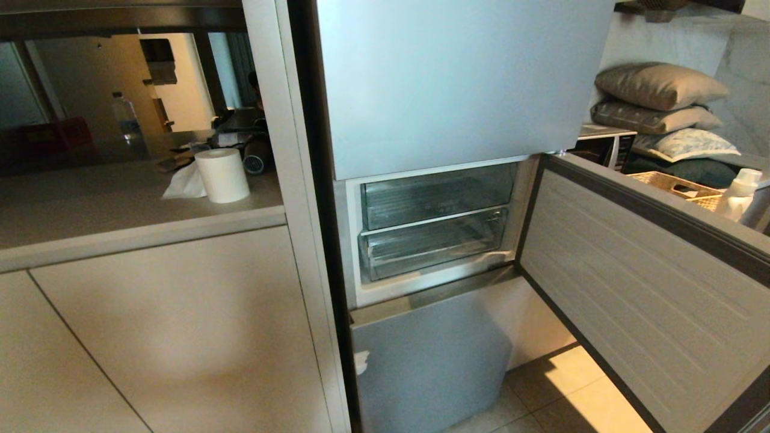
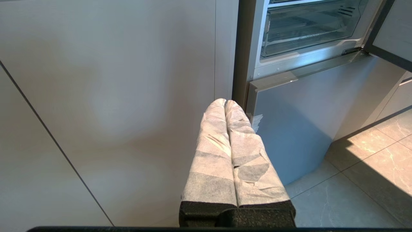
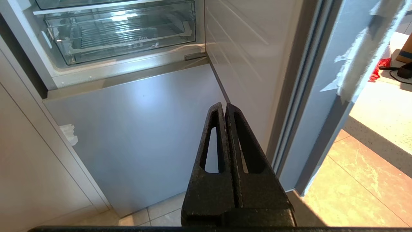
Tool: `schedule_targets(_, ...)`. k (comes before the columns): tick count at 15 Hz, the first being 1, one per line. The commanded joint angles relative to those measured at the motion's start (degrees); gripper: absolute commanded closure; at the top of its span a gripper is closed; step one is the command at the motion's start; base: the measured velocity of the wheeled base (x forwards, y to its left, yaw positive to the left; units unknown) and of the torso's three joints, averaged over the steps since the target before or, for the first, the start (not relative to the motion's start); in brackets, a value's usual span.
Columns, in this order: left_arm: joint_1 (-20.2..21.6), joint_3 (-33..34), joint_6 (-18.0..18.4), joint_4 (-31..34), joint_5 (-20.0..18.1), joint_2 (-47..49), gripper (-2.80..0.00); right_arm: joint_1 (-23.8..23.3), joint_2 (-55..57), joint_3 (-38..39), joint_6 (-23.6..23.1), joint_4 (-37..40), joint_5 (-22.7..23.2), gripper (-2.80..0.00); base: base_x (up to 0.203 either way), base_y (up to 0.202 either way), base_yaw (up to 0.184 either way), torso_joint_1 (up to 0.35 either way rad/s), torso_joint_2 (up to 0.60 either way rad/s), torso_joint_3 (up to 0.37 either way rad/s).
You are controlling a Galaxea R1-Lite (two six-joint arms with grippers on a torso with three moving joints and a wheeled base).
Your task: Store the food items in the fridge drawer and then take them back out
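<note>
The fridge drawer (image 1: 433,245) is the lower of two clear plastic drawers in the open middle compartment. It is pushed in, and only its ribbed floor shows through the front. The left wrist view shows the drawer (image 2: 309,32), and the right wrist view shows the drawer (image 3: 122,35) with faint grey lettering on it. The food items are out of view. My left gripper (image 2: 225,101), wrapped in white cloth, is shut and empty, low before the cabinet beside the fridge. My right gripper (image 3: 224,104) is shut and empty, low before the bottom fridge door. Neither arm is in the head view.
The compartment door (image 1: 637,288) swings open to the right. Below the drawers the bottom door (image 1: 433,361) is closed. On the left a beige cabinet (image 1: 150,337) carries a counter with a paper towel roll (image 1: 222,174). Pillows (image 1: 659,87) and a basket (image 1: 674,183) are behind the door.
</note>
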Motion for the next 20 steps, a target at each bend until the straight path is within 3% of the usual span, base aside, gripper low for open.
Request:
schedule_targets(1, 0.0, 0.1, 0.0, 0.0, 0.0, -0.1, 0.0, 0.1, 0.1, 0.0, 0.0, 0.0, 0.0, 0.0, 0.0, 0.0, 0.0, 0.0, 0.0, 0.0)
schedule_targets(5, 0.0, 0.1, 0.0, 0.0, 0.0, -0.1, 0.0, 0.0, 1.1, -3.5, -0.3, 1.8, -0.2, 0.0, 0.0, 0.0, 0.0, 0.0, 0.0, 0.0)
schedule_targets(10, 0.0, 0.1, 0.0, 0.0, 0.0, -0.1, 0.0, 0.0, 21.1, -15.0, 5.2, 6.1, -1.0, 0.0, 0.0, 0.0, 0.0, 0.0, 0.0, 0.0)
schedule_targets(15, 0.0, 0.1, 0.0, 0.0, 0.0, -0.1, 0.0, -0.6, 44.2, -19.1, 7.1, -6.0, -2.3, 0.0, 0.0, 0.0, 0.0, 0.0, 0.0, 0.0)
schedule_targets(20, 0.0, 0.1, 0.0, 0.0, 0.0, -0.1, 0.0, -2.4, 60.7, -22.1, 7.5, -19.4, -9.2, 0.0, 0.0, 0.0, 0.0, 0.0, 0.0, 0.0)
